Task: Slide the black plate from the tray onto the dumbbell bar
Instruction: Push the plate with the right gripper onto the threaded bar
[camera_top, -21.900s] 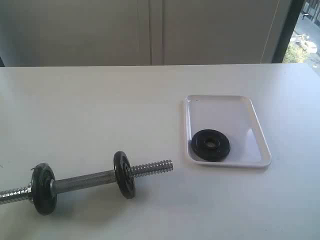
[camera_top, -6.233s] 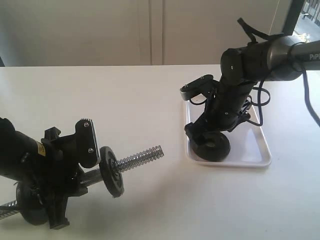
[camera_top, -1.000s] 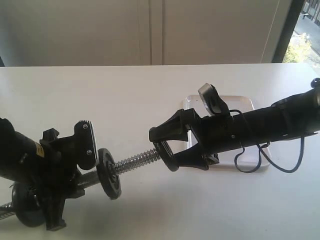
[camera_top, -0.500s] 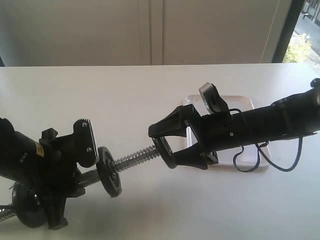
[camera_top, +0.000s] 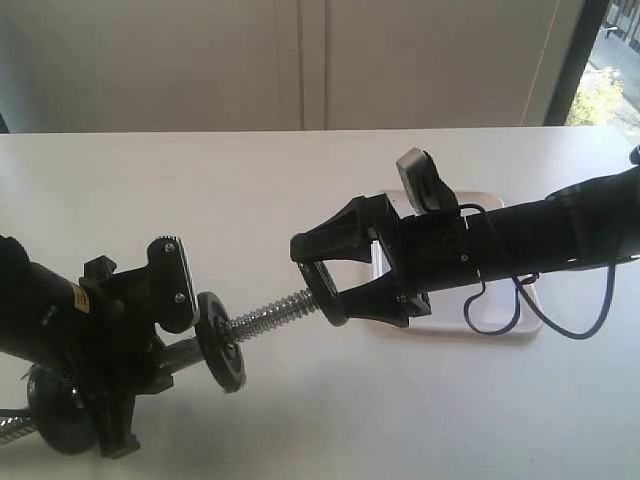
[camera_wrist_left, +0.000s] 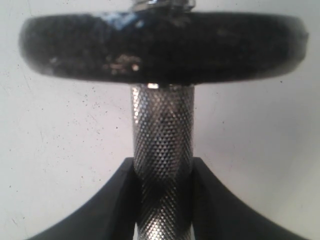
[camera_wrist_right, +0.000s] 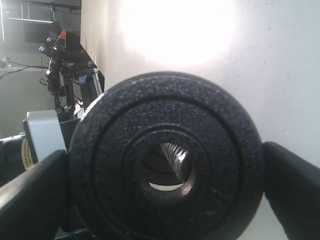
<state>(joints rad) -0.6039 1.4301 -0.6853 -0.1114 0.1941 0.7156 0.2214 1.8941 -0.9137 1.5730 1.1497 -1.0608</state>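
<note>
holding: the black plate (camera_top: 325, 295) (camera_wrist_right: 210, 165) stands on edge between the fingers of my right gripper (camera_top: 315, 280) (camera_wrist_right: 165, 190), lifted clear of the tabletop (camera_top: 200, 200) and out over its middle, flat face turned toward the bar.
plate grip: my right fingers are spread wide and pinch the plate by its rim, one on each side.
plate hole: in the right wrist view the bar's threaded tip shows inside the centre hole, off to one side of it; how far in it reaches i cannot tell.
dumbbell bar (camera_top: 270, 312) (camera_wrist_left: 162, 165) (camera_wrist_right: 175, 152): tilted, its threaded end raised and meeting the plate, its other end low near the tabletop's near-left corner.
left gripper (camera_top: 150, 340) (camera_wrist_left: 162, 200): pressed in on the bar's knurled middle, one black finger on each side and touching it.
inner disc (camera_top: 220, 342) (camera_wrist_left: 162, 47): fitted on the bar just beyond my left fingers, between them and the bare thread.
outer disc (camera_top: 60, 420): on the bar's low end, by the near-left corner, partly hidden by my left arm.
tray (camera_top: 528, 312): flat on the tabletop toward its right edge, behind and under my right arm, well apart from the plate.
</note>
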